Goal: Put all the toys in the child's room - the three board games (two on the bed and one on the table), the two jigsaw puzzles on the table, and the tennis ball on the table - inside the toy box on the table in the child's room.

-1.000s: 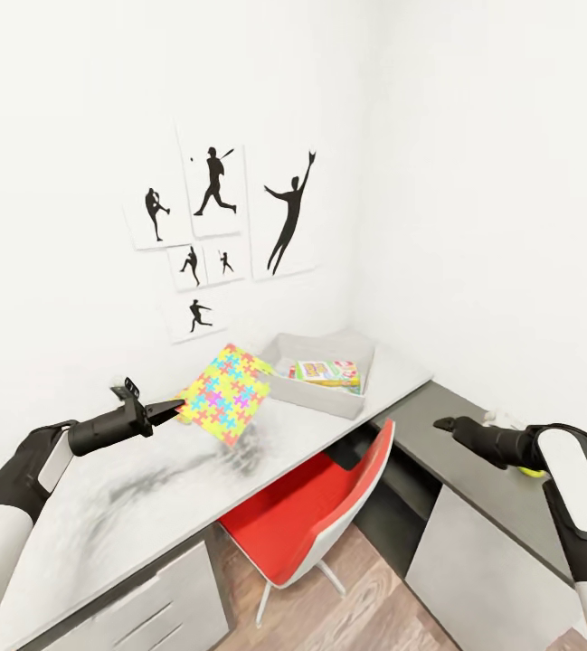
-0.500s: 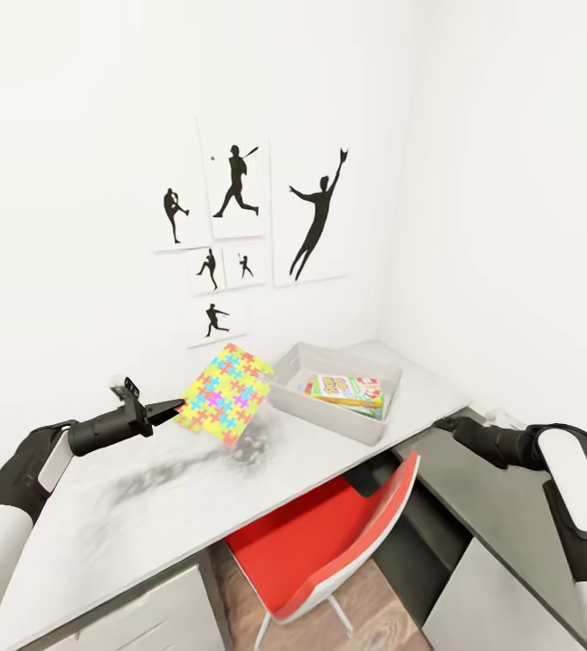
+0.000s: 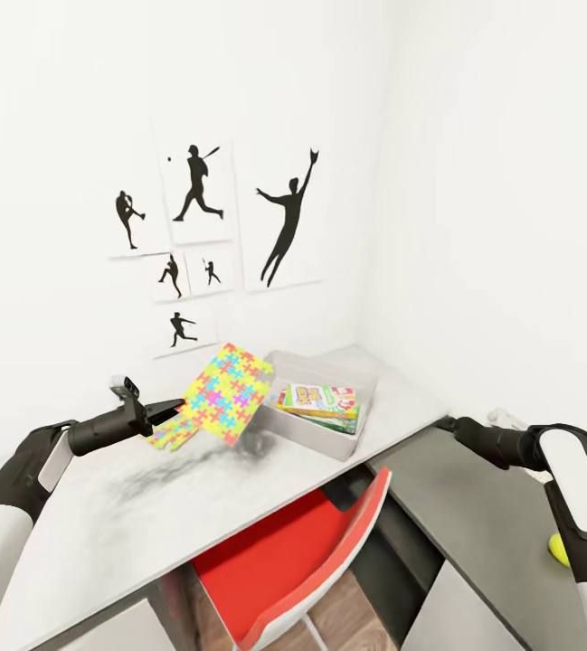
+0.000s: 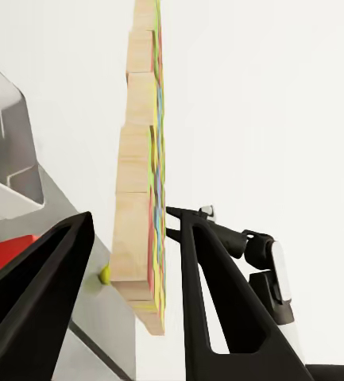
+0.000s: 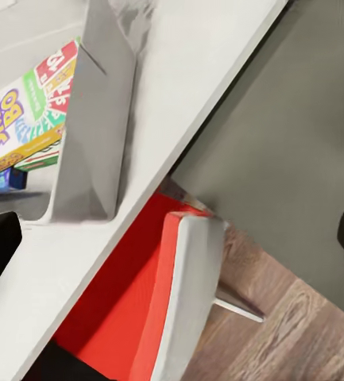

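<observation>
My left gripper is shut on one edge of a jigsaw puzzle and holds it tilted in the air above the pale table, just short of the toy box. In the left wrist view the puzzle stands edge-on between the fingers. A second jigsaw puzzle lies flat on the table under it. The SKIP-BO board game lies in the toy box on other boxes, with a blue one beneath it. The tennis ball rests on the dark table section by my right forearm. My right gripper hovers open over that section.
A red chair is tucked under the table corner between my arms. White walls meet behind the toy box, and black sports prints hang on the left wall. Wood floor shows below the chair.
The whole head view has swung and dropped, so the camera moved. Both arms keep their pose, and the puzzle stays in my left gripper. The second puzzle now shows on the table.
</observation>
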Tool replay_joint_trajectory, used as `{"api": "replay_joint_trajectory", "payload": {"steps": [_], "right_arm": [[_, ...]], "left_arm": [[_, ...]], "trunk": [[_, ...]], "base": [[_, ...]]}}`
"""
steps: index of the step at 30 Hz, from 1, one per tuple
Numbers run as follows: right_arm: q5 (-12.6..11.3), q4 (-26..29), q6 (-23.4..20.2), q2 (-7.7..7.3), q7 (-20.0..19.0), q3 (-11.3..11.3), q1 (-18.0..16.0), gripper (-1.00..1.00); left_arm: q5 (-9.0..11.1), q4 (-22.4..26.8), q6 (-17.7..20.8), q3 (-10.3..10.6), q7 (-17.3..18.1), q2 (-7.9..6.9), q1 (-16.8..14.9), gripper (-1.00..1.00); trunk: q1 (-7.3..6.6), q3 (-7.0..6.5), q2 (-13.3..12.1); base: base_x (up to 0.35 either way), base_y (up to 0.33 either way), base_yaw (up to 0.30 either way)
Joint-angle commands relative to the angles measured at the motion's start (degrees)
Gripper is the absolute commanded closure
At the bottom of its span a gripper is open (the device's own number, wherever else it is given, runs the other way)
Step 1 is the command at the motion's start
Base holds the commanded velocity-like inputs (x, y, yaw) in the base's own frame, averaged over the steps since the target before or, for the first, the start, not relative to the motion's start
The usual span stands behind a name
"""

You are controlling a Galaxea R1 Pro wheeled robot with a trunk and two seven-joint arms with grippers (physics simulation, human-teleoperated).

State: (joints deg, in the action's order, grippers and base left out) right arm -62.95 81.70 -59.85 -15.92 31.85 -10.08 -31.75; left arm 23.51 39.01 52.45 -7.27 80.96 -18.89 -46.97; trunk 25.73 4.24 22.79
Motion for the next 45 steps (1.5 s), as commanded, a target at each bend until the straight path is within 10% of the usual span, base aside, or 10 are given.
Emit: {"api": "replay_joint_trajectory", "payload": {"steps": [1,45], "right_arm": [[-0.59,0.04,-0.15,0.00,0.59,-0.02,-0.06,-1.00],[-0.60,0.57,-0.15,0.20,0.41,-0.06,0.20,-1.00]], "left_arm": [[0.12,0.01,0.55,0.00,0.07,-0.01,-0.05,1.00],[0.14,0.01,0.29,-0.02,0.30,-0.01,-0.05,1.00]], "trunk": [[0.05,0.12,0.13],[0.05,-0.20,0.13]], "base": [[0.164,-0.092,-0.053],[0.146,-0.039,0.050]]}}
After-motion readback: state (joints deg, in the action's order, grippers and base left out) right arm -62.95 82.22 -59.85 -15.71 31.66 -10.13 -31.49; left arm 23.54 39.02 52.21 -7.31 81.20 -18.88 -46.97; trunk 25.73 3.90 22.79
